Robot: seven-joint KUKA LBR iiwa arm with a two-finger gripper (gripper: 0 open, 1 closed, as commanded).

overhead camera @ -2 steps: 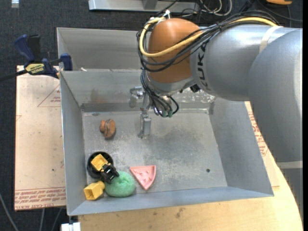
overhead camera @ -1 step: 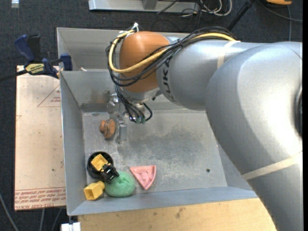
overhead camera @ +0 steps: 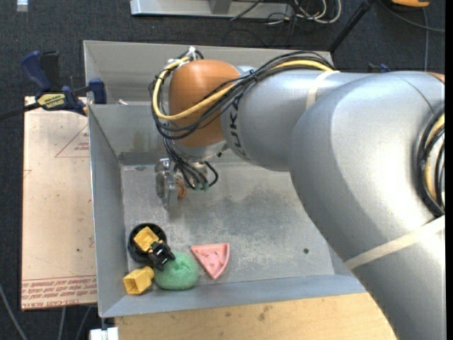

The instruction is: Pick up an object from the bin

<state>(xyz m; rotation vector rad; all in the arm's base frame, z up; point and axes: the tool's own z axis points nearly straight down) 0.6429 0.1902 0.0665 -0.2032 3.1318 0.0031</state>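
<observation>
The gripper hangs low over bare bin floor near the left wall; clenched or released, I cannot tell. Well apart from it, by the bin's lower-left corner, lie a black-and-yellow toy, a yellow block, a green lump and a pink wedge.

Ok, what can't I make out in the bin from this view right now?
1. Right part of the bin: covered by the arm, camera view.
2. Back of the bin behind the gripper: blocked by the orange wrist cover.
3. Green lump: upper left overlapped by the black-and-yellow toy.
</observation>
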